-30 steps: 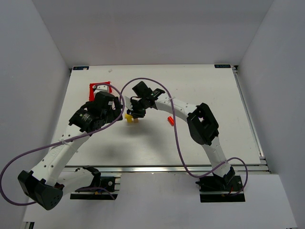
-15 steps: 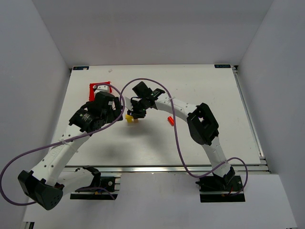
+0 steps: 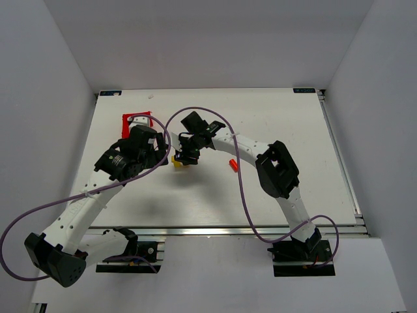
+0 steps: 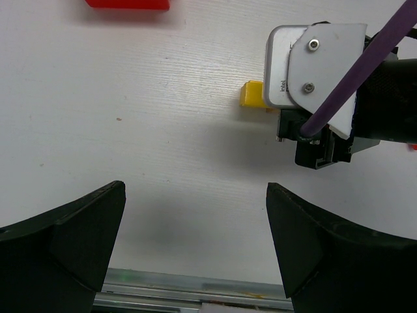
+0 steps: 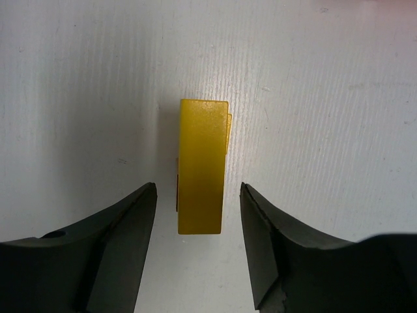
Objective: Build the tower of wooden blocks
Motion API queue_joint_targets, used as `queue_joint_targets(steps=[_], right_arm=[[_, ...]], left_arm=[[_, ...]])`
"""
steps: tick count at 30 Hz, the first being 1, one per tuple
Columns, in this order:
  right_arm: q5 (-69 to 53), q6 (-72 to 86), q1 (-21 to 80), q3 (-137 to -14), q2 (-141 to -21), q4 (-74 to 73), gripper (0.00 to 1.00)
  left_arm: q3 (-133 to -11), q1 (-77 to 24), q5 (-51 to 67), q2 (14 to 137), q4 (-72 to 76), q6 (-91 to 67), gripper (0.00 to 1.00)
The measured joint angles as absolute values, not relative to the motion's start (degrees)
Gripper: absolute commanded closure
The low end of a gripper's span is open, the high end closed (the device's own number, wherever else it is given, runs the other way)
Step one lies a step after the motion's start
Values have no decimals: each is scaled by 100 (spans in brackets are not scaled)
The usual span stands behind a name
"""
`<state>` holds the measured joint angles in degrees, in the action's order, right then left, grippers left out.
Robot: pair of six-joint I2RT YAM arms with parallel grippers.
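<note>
The wood block tower (image 5: 202,166) is a small yellow stack on the white table. From above, its top yellow block hides most of what lies beneath. It also shows in the top view (image 3: 176,161) and in the left wrist view (image 4: 251,94), half hidden behind the right wrist. My right gripper (image 5: 197,195) is open and straddles the stack, one finger on each side with a gap to it. My left gripper (image 4: 195,202) is open and empty, just left of the stack in the top view (image 3: 161,155).
A red plastic bin (image 3: 135,122) stands at the back left, behind the left wrist; its edge shows in the left wrist view (image 4: 127,3). A small red block (image 3: 233,163) lies in front of the right forearm. The table's metal front rail (image 4: 195,287) is near.
My right gripper has opened wider over the yellow stack. The left arm has not moved.
</note>
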<state>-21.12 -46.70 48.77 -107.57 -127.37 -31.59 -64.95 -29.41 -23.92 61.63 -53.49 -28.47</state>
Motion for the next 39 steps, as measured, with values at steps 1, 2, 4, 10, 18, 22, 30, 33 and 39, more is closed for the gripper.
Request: queue_joint_targets(steps=[1, 2, 4, 10, 18, 22, 30, 33, 39], right_arm=[[-2112, -4665, 4877, -10757, -12737, -3159, 38], [-2112, -4665, 4877, -10757, -12737, -3157, 37], [-2108, -4652, 4877, -10757, -12737, -3155, 35], [-2027, -4560, 4877, -10757, -12737, -3089, 34], [-1944, -4543, 4877, -10757, -12737, -2985, 30], [-1944, -4543, 4877, -10757, -12737, -2982, 30], [-2086, -4611, 4880, -10628, -12672, -2952, 15], [-2117, -4560, 4882, -10219, -12394, -2849, 11], [-1787, -3951, 4869, -8615, -10934, -2038, 11]], left_arm=[[-6495, -2941, -2392, 6163, -5349, -2847, 2], [-6495, -2941, -2392, 6163, -5349, -2847, 2], [-6495, -2941, -2390, 6163, -5349, -2847, 2], [-6490, -2941, -2390, 6163, -5349, -2847, 2], [-6449, -2941, -2390, 6163, -5345, -2845, 2], [-6440, -2941, -2390, 6163, -5343, -2842, 2], [-6440, -2941, -2390, 6160, -5345, -2845, 2], [-6440, -2941, -2388, 6152, -5345, -2849, 2], [-6464, -2941, -2292, 5975, -5349, -2888, 2]])
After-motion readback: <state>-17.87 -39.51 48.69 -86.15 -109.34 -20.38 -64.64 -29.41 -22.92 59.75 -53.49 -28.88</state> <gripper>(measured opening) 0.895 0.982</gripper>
